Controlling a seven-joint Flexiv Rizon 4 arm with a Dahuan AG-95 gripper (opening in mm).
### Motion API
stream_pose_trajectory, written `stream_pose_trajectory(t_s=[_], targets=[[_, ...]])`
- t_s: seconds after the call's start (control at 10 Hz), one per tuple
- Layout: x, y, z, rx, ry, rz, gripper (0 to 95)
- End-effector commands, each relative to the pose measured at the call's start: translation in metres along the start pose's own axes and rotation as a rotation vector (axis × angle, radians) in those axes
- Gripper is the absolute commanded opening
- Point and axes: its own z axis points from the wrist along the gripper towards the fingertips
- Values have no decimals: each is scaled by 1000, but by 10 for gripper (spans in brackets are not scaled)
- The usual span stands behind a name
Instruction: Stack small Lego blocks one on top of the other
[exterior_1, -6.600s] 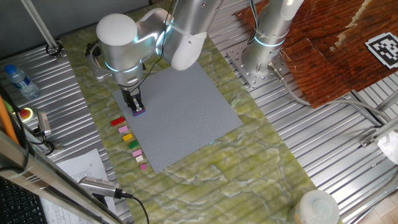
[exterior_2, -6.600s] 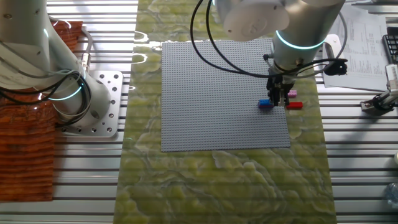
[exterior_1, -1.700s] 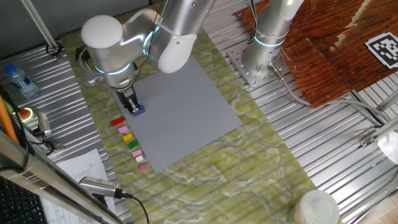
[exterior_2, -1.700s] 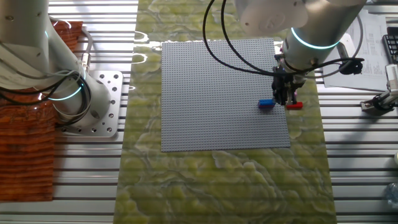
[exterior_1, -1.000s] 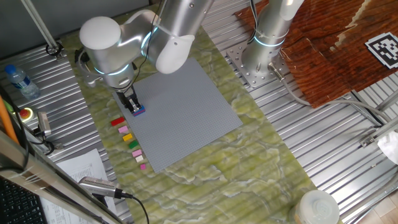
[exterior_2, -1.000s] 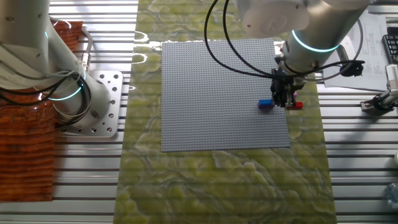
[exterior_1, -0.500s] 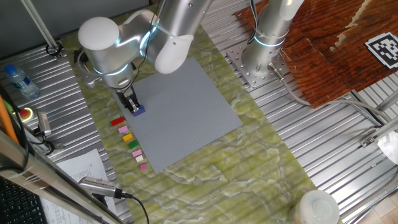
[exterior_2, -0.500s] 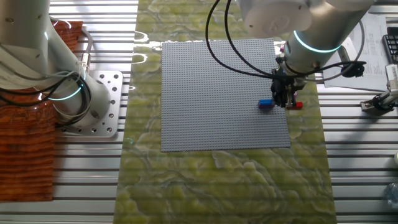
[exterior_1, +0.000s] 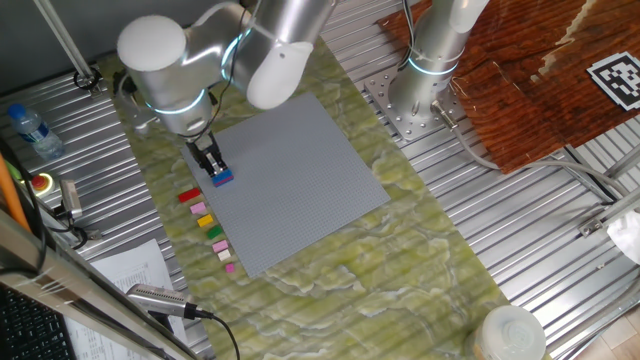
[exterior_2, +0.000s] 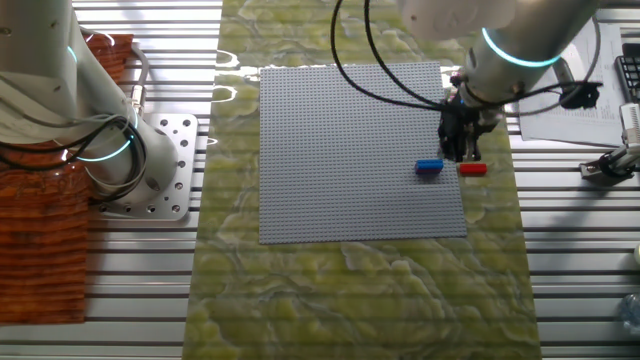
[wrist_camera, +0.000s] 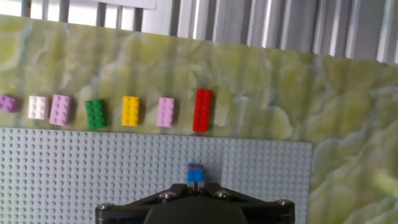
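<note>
Green marbled mat (exterior_2: 350, 290) underlies grey baseplate (exterior_2: 340, 150), ribbed metal table (exterior_2: 580, 280) around.

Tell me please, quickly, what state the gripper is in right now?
Gripper: beside the blue brick on the grey baseplate; it is closed.

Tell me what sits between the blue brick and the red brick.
Only bare grey baseplate studs and a thin strip of green mat separate the blue brick from the red brick, clearest in the hand view.

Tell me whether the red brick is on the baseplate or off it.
Off. The red brick lies on the green mat beside the baseplate edge.
</note>
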Motion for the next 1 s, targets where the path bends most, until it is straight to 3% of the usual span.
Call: stream_pose_trajectory(t_s=[0.1,0.3,0.5,0.6,0.8,0.9,1.0], targets=[[3,2,-13,18,-33,84,0],[5,3,-18,16,-67,89,0],[8,5,-24,8,-63,125,0],[8,5,-25,8,-71,172,0],[12,4,-26,13,-116,201,0],[13,4,-25,13,-114,215,0],[13,4,-24,55,-138,231,0]])
